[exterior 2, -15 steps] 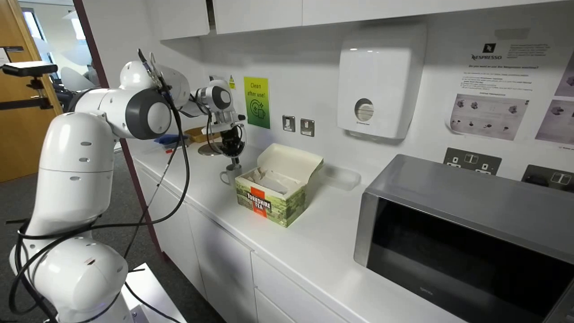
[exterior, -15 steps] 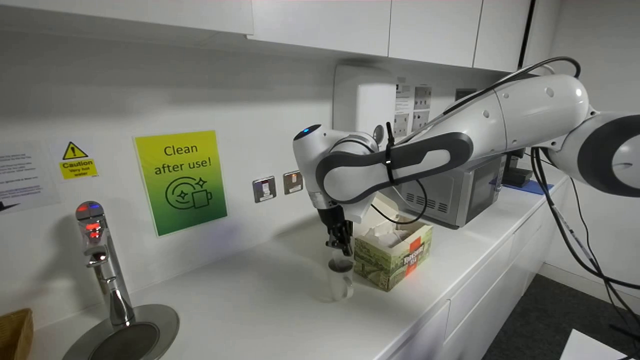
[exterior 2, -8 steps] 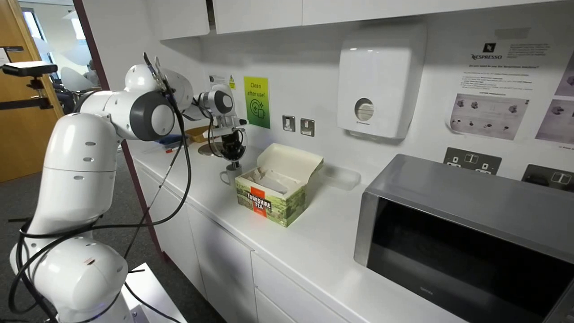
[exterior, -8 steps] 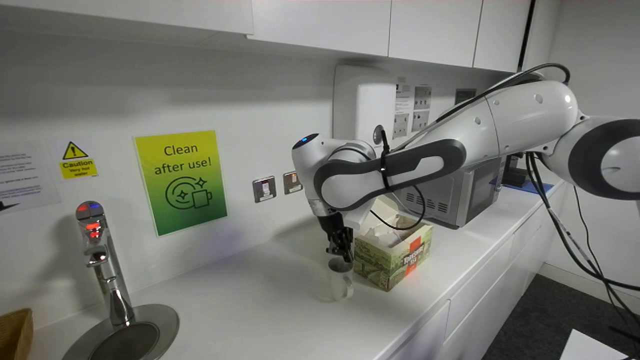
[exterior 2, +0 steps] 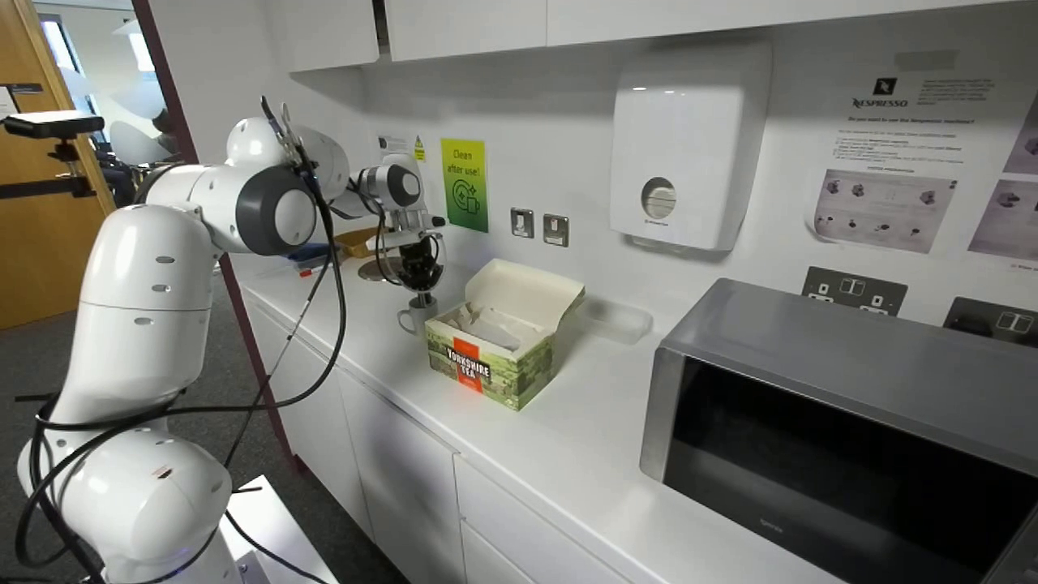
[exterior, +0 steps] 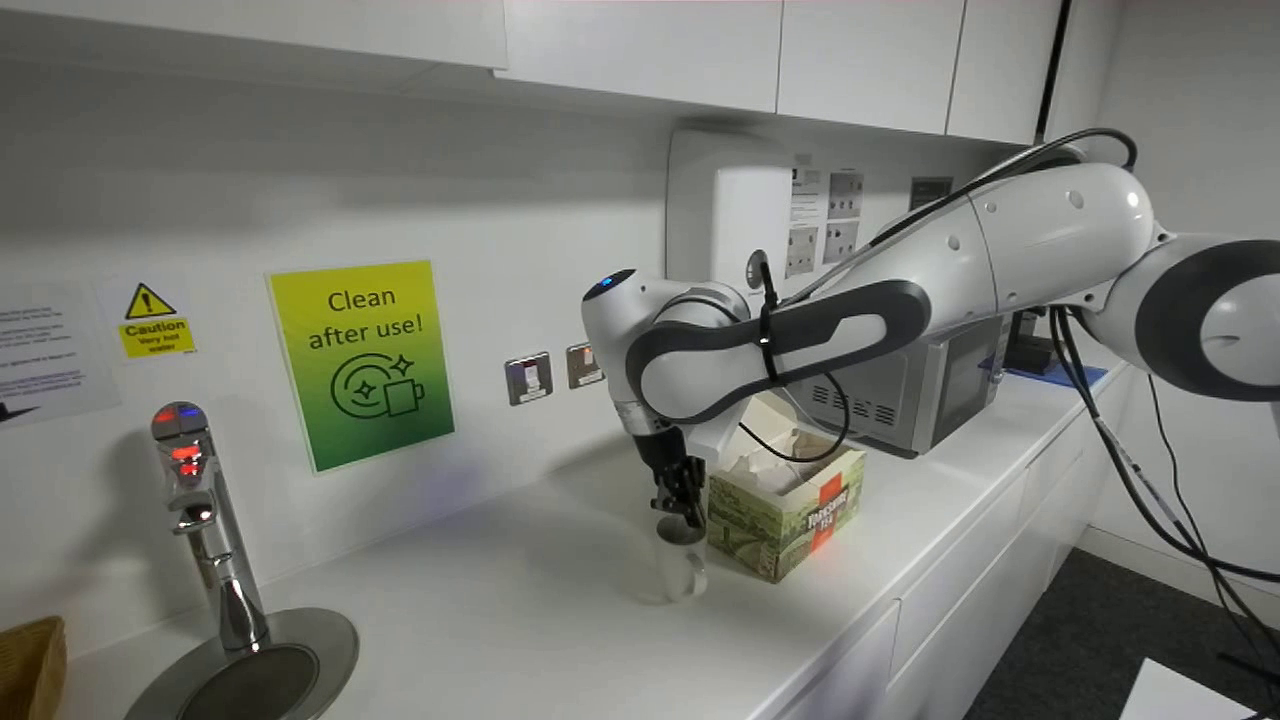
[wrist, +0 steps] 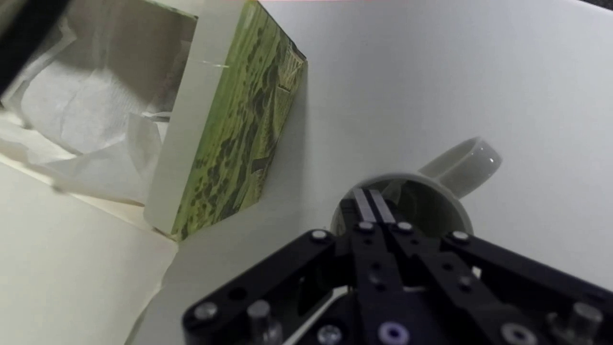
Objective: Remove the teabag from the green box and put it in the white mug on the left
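the gripper (wrist: 370,195) points downward with its two fingers (wrist: 364,208) pressed together, a thin dark seam between them; whether they pinch anything i can't tell. their tips are over the mouth of the white mug (exterior: 678,572), at the rim or just within it. a pale, see-through patch (wrist: 393,190) shows in the mug beside the tips; whether it is the teabag or a reflection is too faint to say. the mug stands upright on the counter (exterior: 470,600), its long axis vertical and its handle (wrist: 462,165) turned toward the counter's front edge, its inside dark around that patch. just beside it, apart from it, sits the green box (wrist: 239,129), its printed front (exterior 2: 462,365) running roughly along that same edge and its pale lid (exterior 2: 527,294) tipped up on the wall side. inside the box lies white papery stuff (wrist: 86,105), folded and crumpled. behind the box, toward the wall, is a clear plastic tray (exterior 2: 642,328), and past it along the counter a grey microwave (exterior 2: 843,381). well off on the mug's side, a tap (exterior: 215,530) rises from a round metal drain (exterior: 340,645), near a brown basket (exterior: 35,650) whose inside is hidden.
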Controlling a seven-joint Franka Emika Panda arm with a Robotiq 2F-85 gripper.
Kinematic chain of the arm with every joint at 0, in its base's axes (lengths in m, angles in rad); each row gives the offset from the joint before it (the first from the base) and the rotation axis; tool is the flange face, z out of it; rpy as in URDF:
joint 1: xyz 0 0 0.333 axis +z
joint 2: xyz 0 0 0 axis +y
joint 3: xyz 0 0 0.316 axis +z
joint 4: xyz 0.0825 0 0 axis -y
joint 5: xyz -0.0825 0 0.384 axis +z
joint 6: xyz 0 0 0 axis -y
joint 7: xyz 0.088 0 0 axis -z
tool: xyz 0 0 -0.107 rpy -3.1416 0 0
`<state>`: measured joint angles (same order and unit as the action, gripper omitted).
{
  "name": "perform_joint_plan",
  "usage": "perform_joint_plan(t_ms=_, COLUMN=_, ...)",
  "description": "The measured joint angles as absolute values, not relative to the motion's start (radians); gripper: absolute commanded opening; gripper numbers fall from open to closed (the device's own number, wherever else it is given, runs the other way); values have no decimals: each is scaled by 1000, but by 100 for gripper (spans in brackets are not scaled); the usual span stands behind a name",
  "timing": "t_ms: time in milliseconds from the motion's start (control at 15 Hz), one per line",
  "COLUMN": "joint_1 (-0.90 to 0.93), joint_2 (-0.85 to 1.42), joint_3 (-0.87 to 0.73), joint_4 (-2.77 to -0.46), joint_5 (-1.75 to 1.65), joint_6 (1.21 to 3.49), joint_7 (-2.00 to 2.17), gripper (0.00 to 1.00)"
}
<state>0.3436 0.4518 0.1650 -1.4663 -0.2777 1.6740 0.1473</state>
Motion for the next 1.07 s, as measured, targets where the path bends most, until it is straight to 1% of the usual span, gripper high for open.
perform_joint_plan(t_ms=333, joint_1=352, joint_2=431, joint_3=174, joint_4=-1466, joint_5=-278, joint_6=1674, joint_7=147, gripper=0)
perform_joint_plan(t_ms=400, joint_1=353, joint_2=426, joint_3=177, joint_4=-1466, joint_5=-278, joint_6=1674, joint_7=147, gripper=26)
perform_joint_plan(t_ms=467, joint_1=353, joint_2=423, joint_3=180, joint_4=-1466, joint_5=-278, joint_6=1674, joint_7=147, gripper=28)
perform_joint_plan(t_ms=533, joint_1=353, joint_2=420, joint_3=182, joint_4=-1466, joint_5=-278, joint_6=1675, joint_7=147, gripper=34)
perform_joint_plan(t_ms=667, joint_1=354, joint_2=414, joint_3=185, joint_4=-1466, joint_5=-278, joint_6=1675, joint_7=147, gripper=51)
perform_joint_plan(t_ms=800, joint_1=353, joint_2=408, joint_3=185, joint_4=-1466, joint_5=-278, joint_6=1675, joint_7=147, gripper=64)
perform_joint_plan(t_ms=1067, joint_1=351, joint_2=401, joint_3=184, joint_4=-1466, joint_5=-278, joint_6=1675, joint_7=147, gripper=94)
